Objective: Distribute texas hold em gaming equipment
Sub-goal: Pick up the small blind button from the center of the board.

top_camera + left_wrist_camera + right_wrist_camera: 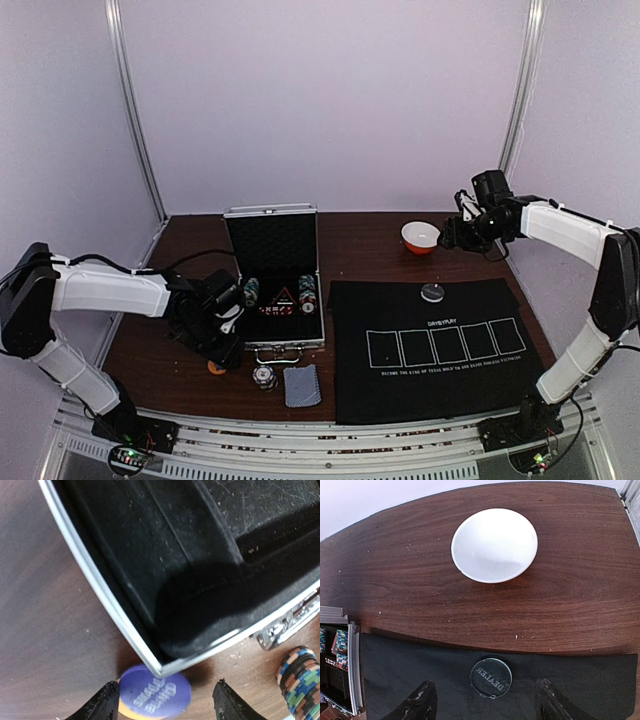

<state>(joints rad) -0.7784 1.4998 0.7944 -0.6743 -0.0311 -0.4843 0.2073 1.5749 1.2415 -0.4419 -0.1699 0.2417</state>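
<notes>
A purple-blue disc (155,696) marked SMALL BLIND lies on the wooden table, partly over an orange disc (121,710) and tucked under the front corner of the silver case (150,655). My left gripper (162,707) is open above it; one finger (102,705) is at the disc's edge and the other stands clear. A striped chip stack (300,682) stands to the right. From above, the left gripper (228,345) hovers over the orange disc (216,367), beside the chip stack (264,377) and the grey-blue cards (302,385). My right gripper (485,707) is open and empty, high above the clear DEALER disc (491,678) on the black mat (580,680).
The open case (275,245) holds more chips (307,292) in its tray. The white-and-orange bowl (420,236) sits behind the mat (435,375), close to the right gripper (450,238). The mat has several outlined card boxes.
</notes>
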